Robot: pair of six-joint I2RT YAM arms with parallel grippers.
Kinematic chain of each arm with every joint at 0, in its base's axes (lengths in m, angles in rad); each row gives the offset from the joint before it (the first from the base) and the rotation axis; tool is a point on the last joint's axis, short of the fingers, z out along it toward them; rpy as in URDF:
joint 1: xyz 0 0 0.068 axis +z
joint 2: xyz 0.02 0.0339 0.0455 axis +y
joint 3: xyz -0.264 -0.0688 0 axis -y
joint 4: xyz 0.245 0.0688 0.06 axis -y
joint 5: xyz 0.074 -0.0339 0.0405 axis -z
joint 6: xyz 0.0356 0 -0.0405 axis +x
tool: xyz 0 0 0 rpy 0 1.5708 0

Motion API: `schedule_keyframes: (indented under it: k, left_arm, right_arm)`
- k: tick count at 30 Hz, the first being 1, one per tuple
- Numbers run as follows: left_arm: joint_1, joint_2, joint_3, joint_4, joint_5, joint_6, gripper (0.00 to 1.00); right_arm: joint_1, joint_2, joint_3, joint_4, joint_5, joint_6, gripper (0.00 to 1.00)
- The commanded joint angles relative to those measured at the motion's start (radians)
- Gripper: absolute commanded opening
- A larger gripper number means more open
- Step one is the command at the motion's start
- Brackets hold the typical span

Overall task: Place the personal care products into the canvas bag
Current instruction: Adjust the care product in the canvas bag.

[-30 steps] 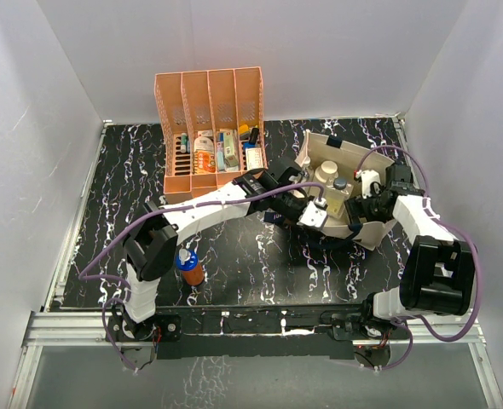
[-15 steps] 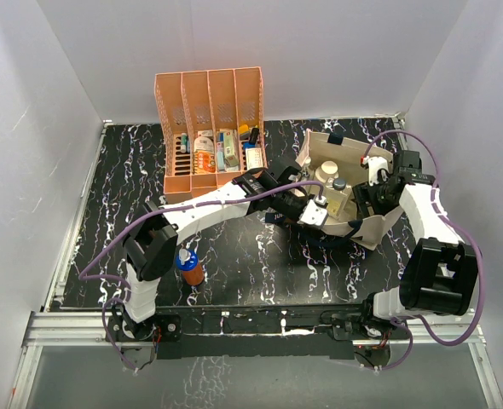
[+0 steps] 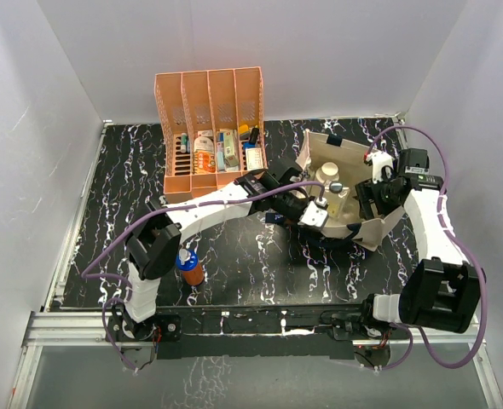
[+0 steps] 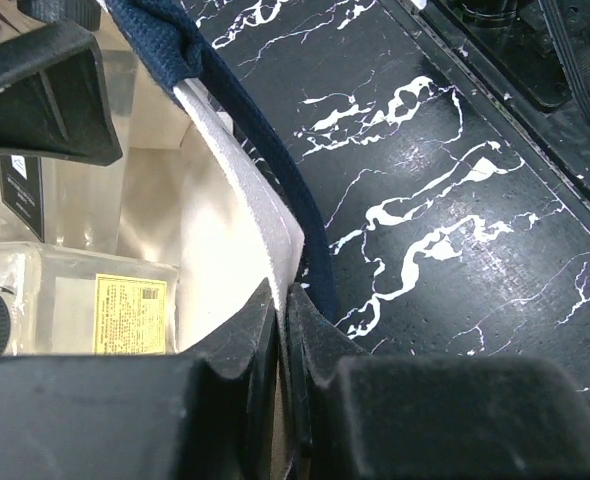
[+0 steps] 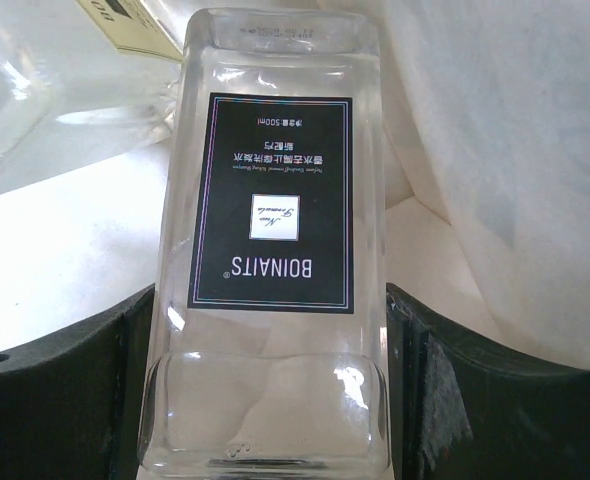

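The cream canvas bag (image 3: 320, 146) stands open at the right. My left gripper (image 3: 313, 215) is shut on its near rim (image 4: 265, 240), beside the navy strap (image 4: 275, 150). My right gripper (image 3: 369, 192) is over the bag's right side, shut on the clear square bottle (image 5: 270, 200) with a black label, which points down into the bag. A white-topped bottle (image 3: 326, 173) and a grey-capped clear one (image 3: 338, 185) sit inside the bag. The orange-brown blue-capped bottle (image 3: 191, 267) stands on the table near the left arm's base.
An orange four-slot file rack (image 3: 211, 102) stands at the back left, holding pens, small packs and a white bottle (image 3: 204, 145). White walls close in the table on three sides. A purple cable loops over each arm.
My right gripper has moved up over the bag. My left gripper has kept its hold on the rim.
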Motion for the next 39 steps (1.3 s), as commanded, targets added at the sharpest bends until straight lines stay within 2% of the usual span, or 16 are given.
schedule_keyframes:
  k: [1,5,9,24,34,39]
  left_arm:
    - [0.001,0.028,0.011,-0.039,0.013,0.016,0.05]
    - [0.0,0.029,0.01,-0.031,0.02,0.013,0.05]
    - [0.0,0.028,0.009,-0.025,0.02,0.013,0.05]
    - [0.0,0.036,-0.013,-0.004,0.028,-0.015,0.06]
    - [-0.002,0.093,-0.02,-0.04,0.043,0.015,0.06]
    - [-0.002,0.088,-0.033,-0.038,0.056,0.01,0.05]
  right_arm:
    - [-0.008,-0.086,0.04,-0.011,-0.061,0.003,0.58]
    - [-0.007,-0.087,-0.014,0.005,-0.042,-0.014,0.82]
    - [-0.006,-0.089,-0.076,0.057,-0.002,-0.028,0.97]
    - [-0.006,-0.019,-0.205,0.149,0.136,-0.091,0.98]
    - [-0.006,0.0,-0.266,0.223,0.095,-0.097,0.98]
    - [-0.006,0.073,-0.264,0.316,0.221,-0.11,0.98]
